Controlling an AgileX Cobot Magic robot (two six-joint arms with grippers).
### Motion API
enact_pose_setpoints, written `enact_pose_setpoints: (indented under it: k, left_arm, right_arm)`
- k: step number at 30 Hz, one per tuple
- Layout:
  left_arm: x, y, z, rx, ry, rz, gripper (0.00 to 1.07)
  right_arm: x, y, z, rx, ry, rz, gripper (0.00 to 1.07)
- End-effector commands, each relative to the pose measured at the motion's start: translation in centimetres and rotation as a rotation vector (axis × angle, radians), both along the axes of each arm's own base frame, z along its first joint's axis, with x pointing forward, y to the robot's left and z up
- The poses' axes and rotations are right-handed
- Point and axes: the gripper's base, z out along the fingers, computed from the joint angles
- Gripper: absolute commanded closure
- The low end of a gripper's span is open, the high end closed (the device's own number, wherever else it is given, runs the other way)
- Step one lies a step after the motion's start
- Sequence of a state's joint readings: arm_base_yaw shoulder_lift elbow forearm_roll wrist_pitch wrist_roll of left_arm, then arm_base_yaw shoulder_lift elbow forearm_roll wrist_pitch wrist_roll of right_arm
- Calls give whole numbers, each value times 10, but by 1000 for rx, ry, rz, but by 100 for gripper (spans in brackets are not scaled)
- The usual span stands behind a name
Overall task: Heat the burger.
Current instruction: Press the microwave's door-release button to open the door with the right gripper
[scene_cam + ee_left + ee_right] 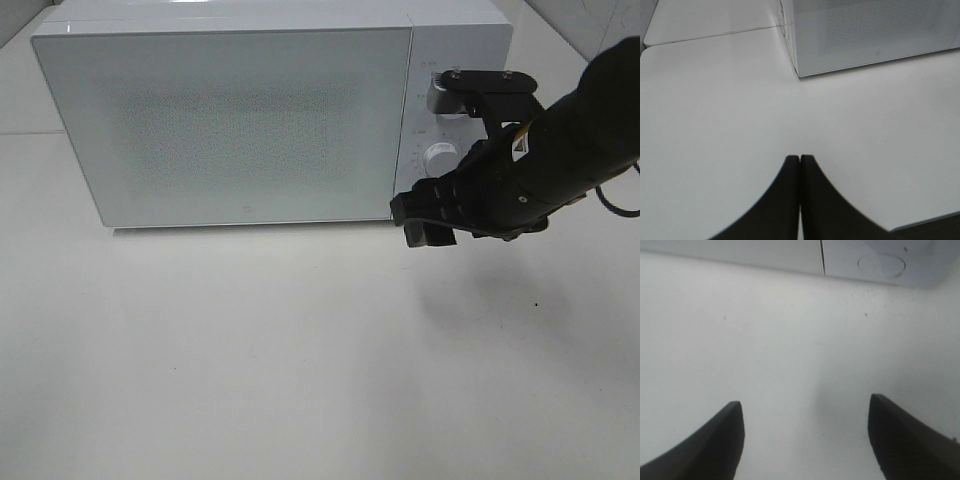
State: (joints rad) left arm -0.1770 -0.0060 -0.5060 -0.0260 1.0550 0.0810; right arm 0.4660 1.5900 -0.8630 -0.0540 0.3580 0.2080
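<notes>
White microwave (240, 120) shut — right hand (805, 401) spread, empty, near its dial (438, 157).

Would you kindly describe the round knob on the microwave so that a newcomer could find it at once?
Find the white microwave at the back of the table; a narrow control strip runs down the right of its door. The knob sits low on that strip, beside the black robot arm. It is round and raised, unlike the flat speckled door.

Microwave (270, 115) interior — behind frosted door (230, 130)
</notes>
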Motion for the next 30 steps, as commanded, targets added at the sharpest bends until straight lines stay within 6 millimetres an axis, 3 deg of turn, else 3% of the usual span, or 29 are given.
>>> enact_pose_setpoints:
  k: [1, 8, 10, 12, 13, 16, 18, 24, 30]
  left_arm:
    - [-2, 0, 0, -7, -31, -1, 106]
    - [-2, 0, 0, -7, -31, -1, 106]
    - [-2, 0, 0, -7, -31, -1, 106]
    - [-2, 0, 0, -7, -31, -1, 106]
    - [-2, 0, 0, -7, -31, -1, 106]
    - [-2, 0, 0, -7, -31, -1, 106]
    - [-2, 0, 0, -7, -31, -1, 106]
    - [-2, 0, 0, -7, -31, -1, 106]
    - [-2, 0, 0, -7, -31, -1, 106]
  right_arm:
    - [-2, -4, 12, -93, 86, 45, 41]
    - [1, -16, 27, -105, 116, -1, 41]
    - [2, -42, 37, -93, 135, -88, 41]
    - [1, -48, 39, -93, 144, -101, 41]
    - [0, -63, 45, -84, 153, -143, 41]
    - [-1, -70, 48, -81, 158, -163, 41]
    - [-11, -91, 61, -84, 142, -221, 41]
    - [-39, -101, 72, -81, 89, -239, 41]
    - [-84, -109, 77, -90, 75, -245, 41]
